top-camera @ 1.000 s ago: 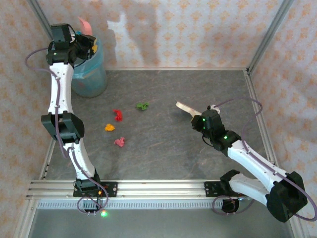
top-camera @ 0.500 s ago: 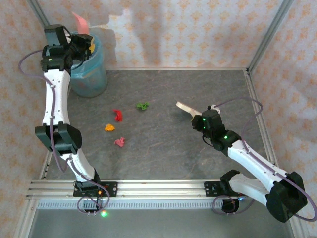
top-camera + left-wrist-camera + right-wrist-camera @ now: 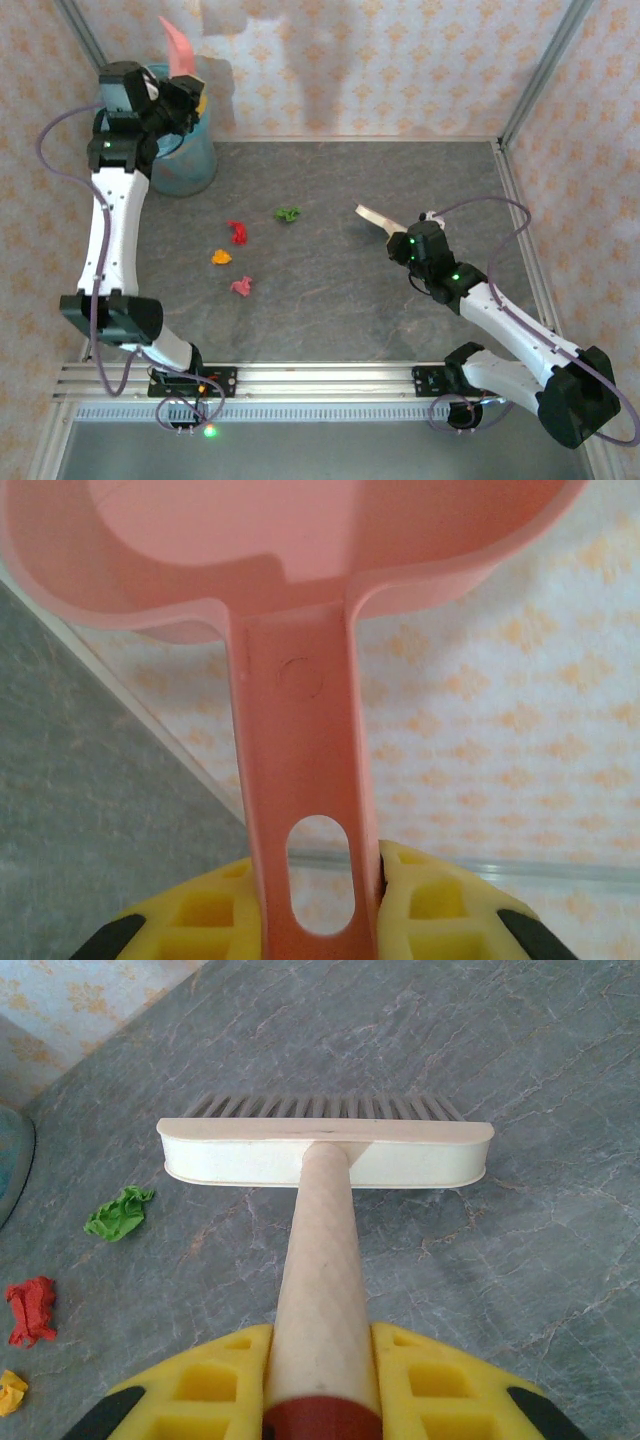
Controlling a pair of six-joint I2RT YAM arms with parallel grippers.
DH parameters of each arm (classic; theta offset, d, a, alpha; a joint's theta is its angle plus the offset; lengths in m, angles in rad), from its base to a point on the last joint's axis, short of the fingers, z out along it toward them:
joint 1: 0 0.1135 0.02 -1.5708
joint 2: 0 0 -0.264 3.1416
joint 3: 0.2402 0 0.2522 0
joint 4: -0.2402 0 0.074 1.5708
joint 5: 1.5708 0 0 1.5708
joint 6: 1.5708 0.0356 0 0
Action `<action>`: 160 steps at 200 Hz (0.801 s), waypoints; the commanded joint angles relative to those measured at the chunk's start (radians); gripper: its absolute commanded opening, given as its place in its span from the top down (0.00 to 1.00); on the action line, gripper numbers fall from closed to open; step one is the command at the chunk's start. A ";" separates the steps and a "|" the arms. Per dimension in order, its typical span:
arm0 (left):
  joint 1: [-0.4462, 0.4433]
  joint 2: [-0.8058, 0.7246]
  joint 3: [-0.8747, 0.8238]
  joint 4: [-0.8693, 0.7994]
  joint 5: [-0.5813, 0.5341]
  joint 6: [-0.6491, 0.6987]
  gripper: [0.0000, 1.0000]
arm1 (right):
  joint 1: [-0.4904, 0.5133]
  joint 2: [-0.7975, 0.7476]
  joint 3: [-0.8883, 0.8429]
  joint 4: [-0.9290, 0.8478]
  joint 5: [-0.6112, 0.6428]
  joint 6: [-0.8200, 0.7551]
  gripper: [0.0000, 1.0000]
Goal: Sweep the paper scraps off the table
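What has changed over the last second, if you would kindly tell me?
The left hand, shut on the pink dustpan, tipped it more upright above the blue bin, and that arm's elbow swung toward the near edge. The right hand with the brush and the four paper scraps stayed put.

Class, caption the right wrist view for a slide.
Right hand holds a cream brush; three paper scraps lie on the table.

Dark grey, stone-veined table [image 3: 330,310]. Left of centre: green scrap [image 3: 288,213], red scrap [image 3: 237,232], orange scrap [image 3: 221,257], pink scrap [image 3: 241,287]. Salmon-pink dustpan [image 3: 180,50], upper left. Teal bin [image 3: 195,165]. Cream brush [image 3: 325,1155], tan handle, red-tipped. Yellow fingers [image 3: 425,1380]. Peach walls [image 3: 400,70] with orange diamond motifs. White arms [image 3: 115,230], black joints. Silver rail [image 3: 320,378] at bottom.
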 commanded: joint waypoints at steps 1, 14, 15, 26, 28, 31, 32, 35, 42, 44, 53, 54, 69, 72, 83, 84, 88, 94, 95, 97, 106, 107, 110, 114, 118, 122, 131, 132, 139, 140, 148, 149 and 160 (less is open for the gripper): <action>-0.085 -0.096 -0.054 -0.025 -0.081 0.058 1.00 | -0.006 -0.004 0.005 0.042 0.015 0.011 1.00; -0.149 -0.131 -0.084 -0.037 -0.111 0.090 1.00 | -0.008 -0.002 0.004 0.044 0.013 0.012 1.00; -0.154 -0.133 -0.086 -0.039 -0.113 0.092 1.00 | -0.008 -0.002 0.003 0.044 0.012 0.012 1.00; -0.210 -0.157 -0.107 -0.060 -0.143 0.131 1.00 | -0.010 -0.002 0.004 0.045 0.010 0.012 1.00; -0.219 -0.161 -0.111 -0.063 -0.148 0.139 1.00 | -0.011 -0.002 0.004 0.044 0.010 0.012 1.00; -0.234 -0.169 -0.116 -0.071 -0.159 0.154 1.00 | -0.012 -0.004 0.004 0.045 0.011 0.012 1.00; -0.239 -0.171 -0.117 -0.074 -0.164 0.158 1.00 | -0.012 -0.004 0.004 0.044 0.010 0.012 1.00; -0.254 -0.179 -0.125 -0.081 -0.174 0.172 1.00 | -0.012 -0.004 0.003 0.045 0.009 0.012 1.00; -0.291 -0.198 -0.152 -0.092 -0.208 0.198 1.00 | -0.013 -0.005 0.002 0.045 0.008 0.013 1.00; -0.300 -0.203 -0.160 -0.095 -0.217 0.204 1.00 | -0.013 -0.005 0.002 0.045 0.008 0.013 1.00; -0.337 -0.225 -0.205 -0.095 -0.239 0.236 1.00 | -0.013 -0.005 0.000 0.046 0.006 0.014 1.00; -0.341 -0.228 -0.209 -0.096 -0.241 0.238 1.00 | -0.014 -0.005 0.000 0.046 0.006 0.014 1.00; -0.406 -0.261 -0.279 -0.120 -0.297 0.307 1.00 | -0.014 -0.004 0.000 0.047 0.004 0.014 1.00; -0.417 -0.268 -0.292 -0.125 -0.308 0.326 1.00 | -0.016 -0.004 0.000 0.048 0.004 0.013 1.00; -0.457 -0.294 -0.357 -0.142 -0.349 0.369 1.00 | -0.016 -0.003 -0.001 0.050 0.002 0.015 1.00; -0.460 -0.295 -0.363 -0.143 -0.351 0.374 1.00 | -0.017 -0.002 -0.002 0.049 0.002 0.015 1.00; -0.469 -0.304 -0.390 -0.144 -0.362 0.390 1.00 | -0.018 -0.002 -0.002 0.051 0.001 0.015 1.00; -0.485 -0.317 -0.431 -0.142 -0.373 0.410 1.00 | -0.019 -0.002 -0.001 0.052 -0.001 0.015 1.00; -0.488 -0.320 -0.440 -0.142 -0.376 0.413 1.00 | -0.019 -0.002 -0.001 0.052 -0.001 0.015 1.00; -0.494 -0.323 -0.455 -0.140 -0.379 0.419 1.00 | -0.019 -0.001 -0.001 0.052 -0.002 0.015 1.00; -0.516 -0.343 -0.519 -0.131 -0.401 0.445 1.00 | -0.020 0.001 -0.001 0.053 -0.005 0.017 1.00; -0.518 -0.345 -0.525 -0.130 -0.403 0.448 1.00 | -0.021 0.001 -0.001 0.054 -0.005 0.017 1.00; -0.527 -0.351 -0.547 -0.128 -0.418 0.456 1.00 | -0.021 0.001 -0.001 0.054 -0.005 0.017 1.00; -0.539 -0.361 -0.577 -0.122 -0.437 0.463 1.00 | -0.021 0.001 -0.001 0.055 -0.007 0.017 1.00; -0.551 -0.371 -0.605 -0.111 -0.453 0.473 1.00 | -0.024 0.002 -0.002 0.056 -0.009 0.017 1.00; -0.562 -0.382 -0.634 -0.100 -0.469 0.484 1.00 | -0.024 0.002 -0.002 0.055 -0.009 0.016 1.00; -0.593 -0.414 -0.700 -0.067 -0.512 0.505 1.00 | -0.025 0.004 -0.001 0.056 -0.011 0.018 1.00; -0.597 -0.419 -0.710 -0.061 -0.523 0.506 1.00 | -0.025 0.004 -0.001 0.055 -0.011 0.019 1.00; -0.622 -0.453 -0.780 -0.006 -0.562 0.514 1.00 | -0.026 0.004 -0.001 0.055 -0.011 0.019 1.00; -0.625 -0.458 -0.792 0.004 -0.567 0.516 1.00 | -0.026 0.004 -0.001 0.055 -0.011 0.020 1.00; -0.645 -0.494 -0.874 0.082 -0.589 0.526 1.00 | -0.028 0.003 -0.003 0.056 -0.011 0.021 1.00; -0.646 -0.498 -0.882 0.089 -0.592 0.526 1.00 | -0.028 0.002 -0.004 0.056 -0.011 0.021 1.00; -0.658 -0.531 -0.949 0.132 -0.631 0.527 1.00 | -0.027 0.002 -0.003 0.055 -0.009 0.022 1.00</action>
